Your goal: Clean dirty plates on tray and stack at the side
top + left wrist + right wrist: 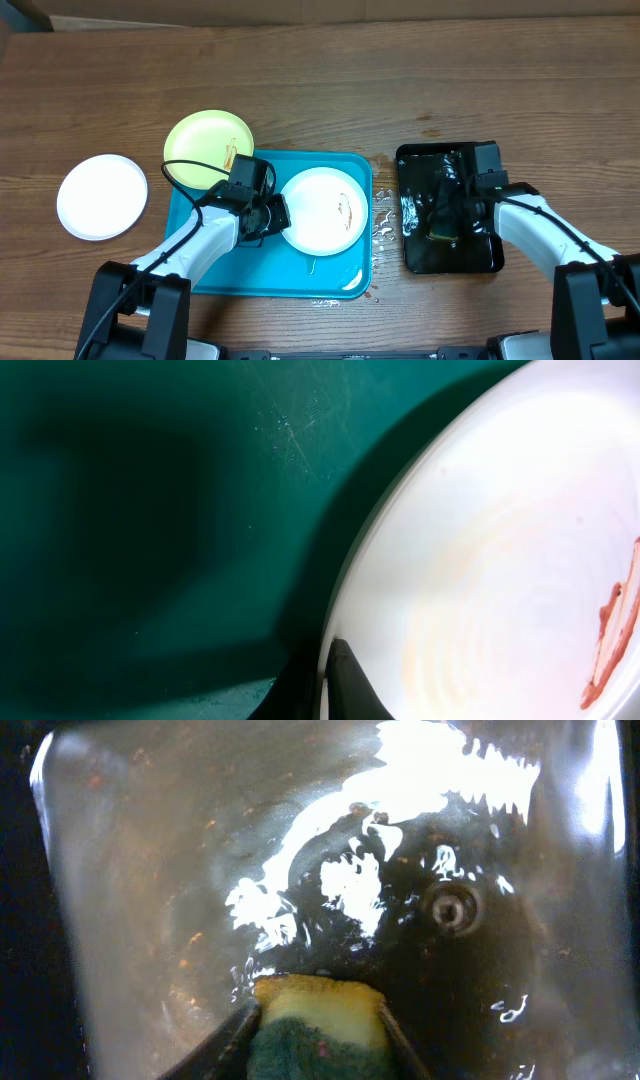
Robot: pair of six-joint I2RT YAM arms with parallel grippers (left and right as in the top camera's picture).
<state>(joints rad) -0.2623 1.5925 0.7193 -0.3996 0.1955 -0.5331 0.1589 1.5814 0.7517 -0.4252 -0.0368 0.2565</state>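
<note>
Presently: white plate [101, 196] clean on table at left, nothing stacked; green plate [205, 140] at tray [270, 270] corner; smeared plate [323, 210] on tray, rim pinched by left gripper [278, 212]; right gripper [317, 1012] clasping sponge [315, 992] in wet black tray [480, 255].

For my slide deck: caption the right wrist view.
Right gripper pinching a yellow-and-green sponge, with the wet black tray filling the background.
</note>
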